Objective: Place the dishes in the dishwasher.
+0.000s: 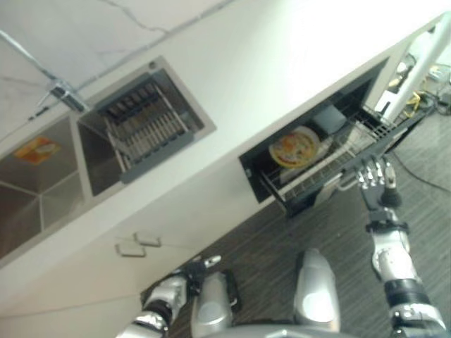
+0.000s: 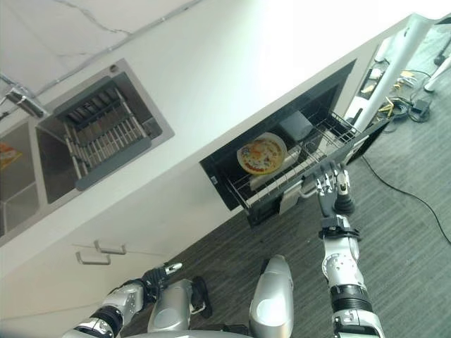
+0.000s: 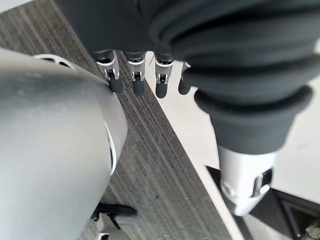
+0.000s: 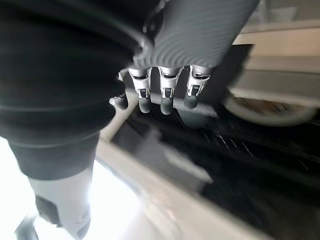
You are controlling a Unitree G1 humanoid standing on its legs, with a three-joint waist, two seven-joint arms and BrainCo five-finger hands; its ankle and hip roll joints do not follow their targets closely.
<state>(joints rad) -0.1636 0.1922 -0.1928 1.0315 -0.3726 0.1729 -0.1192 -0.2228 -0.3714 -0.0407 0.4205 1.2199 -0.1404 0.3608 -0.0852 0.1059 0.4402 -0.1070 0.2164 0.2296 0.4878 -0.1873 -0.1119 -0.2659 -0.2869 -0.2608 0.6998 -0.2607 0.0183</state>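
Head stereo pair: looks steeply down from above, tilted, at the counter [image 1: 232, 63] front; both eyes share the sink [image 2: 42, 176], open dishwasher [image 1: 317, 158] and floor [image 2: 402, 232], a slight sideways offset between them. Left wrist camera: very close along the left hand [image 3: 135, 75], facing floor and cabinet base. Right wrist camera: very close along the right hand [image 4: 165, 90], facing the dishwasher rack [image 4: 260, 145]
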